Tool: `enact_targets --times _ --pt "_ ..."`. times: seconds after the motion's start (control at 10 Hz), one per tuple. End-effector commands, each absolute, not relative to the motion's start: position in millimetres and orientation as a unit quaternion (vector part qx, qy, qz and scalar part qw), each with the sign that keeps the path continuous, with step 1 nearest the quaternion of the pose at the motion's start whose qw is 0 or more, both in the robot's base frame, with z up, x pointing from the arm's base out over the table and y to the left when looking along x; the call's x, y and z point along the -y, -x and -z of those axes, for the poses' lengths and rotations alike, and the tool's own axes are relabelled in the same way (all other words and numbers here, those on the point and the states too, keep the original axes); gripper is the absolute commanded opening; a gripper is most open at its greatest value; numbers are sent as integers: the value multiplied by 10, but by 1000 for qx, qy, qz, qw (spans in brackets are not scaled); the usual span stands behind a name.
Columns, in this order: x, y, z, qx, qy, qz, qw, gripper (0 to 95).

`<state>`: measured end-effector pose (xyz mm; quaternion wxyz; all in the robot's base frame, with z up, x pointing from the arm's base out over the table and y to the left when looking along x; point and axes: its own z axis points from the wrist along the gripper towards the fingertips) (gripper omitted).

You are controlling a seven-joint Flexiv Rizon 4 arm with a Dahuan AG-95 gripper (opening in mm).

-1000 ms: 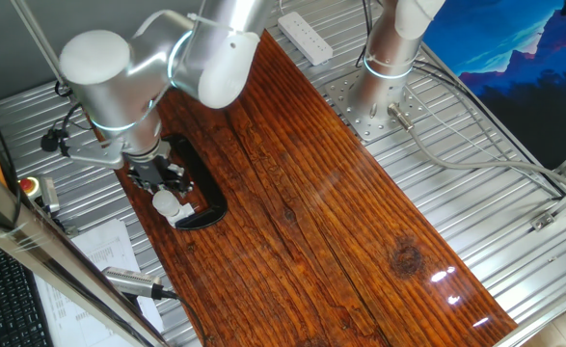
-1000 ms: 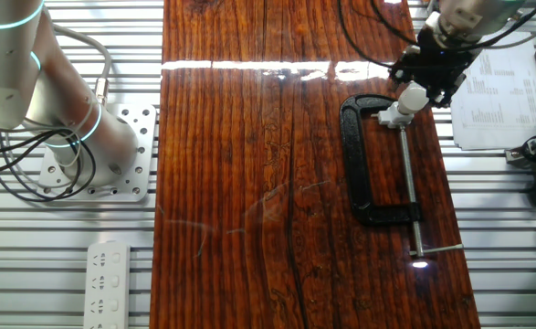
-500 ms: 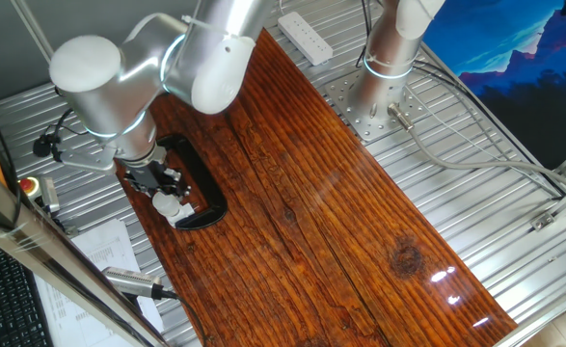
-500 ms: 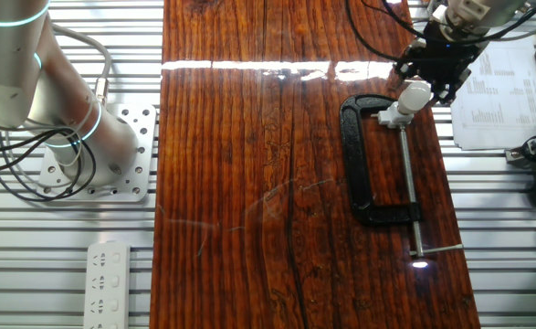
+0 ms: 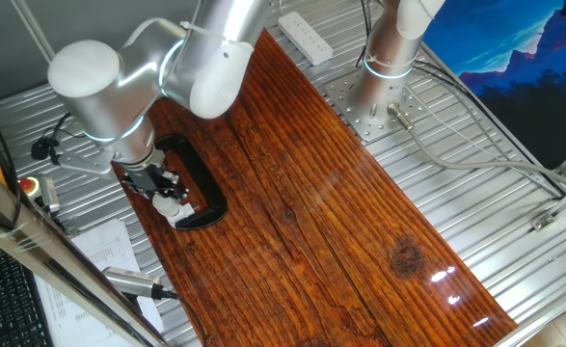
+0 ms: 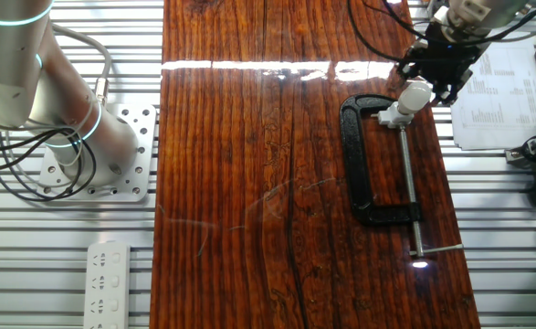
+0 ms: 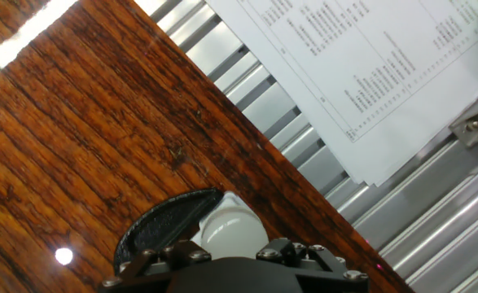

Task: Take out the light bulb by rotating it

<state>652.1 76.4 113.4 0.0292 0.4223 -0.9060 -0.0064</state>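
Note:
The light bulb (image 5: 171, 204) is a small white dome that stands in a white socket block (image 6: 391, 115), which a black C-clamp (image 6: 359, 164) holds on the wooden board. My gripper (image 5: 161, 186) sits right over the bulb, with its fingers on either side of it, and looks shut on it. In the other fixed view the bulb (image 6: 415, 93) pokes out below the gripper (image 6: 432, 77). In the hand view the white dome (image 7: 229, 226) fills the gap between the fingers, with the gripper (image 7: 230, 249) at the bottom edge. The bulb's screw base is hidden.
A printed paper sheet (image 7: 385, 73) lies on the metal slats beside the board edge. A silver cylindrical tool (image 5: 133, 280) with a cable lies near the front left. A second arm's base (image 5: 379, 96) and a power strip (image 5: 305, 37) stand at the far side.
The arm's wrist and elbow have swung a little to the left, turning the gripper around the bulb. The bulb and clamp stay in the same place.

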Motion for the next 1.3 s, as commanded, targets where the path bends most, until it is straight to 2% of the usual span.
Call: enact_targets --times 0.1,0.3,0.5,1.3 --pt "-760 -6515 -1138 907 -420 7 29 570" --pt "-761 -6515 -1138 909 -416 9 34 570" --pt "-763 -6515 -1137 910 -413 10 39 190" --pt "-765 -6514 -1136 910 -413 11 41 190"
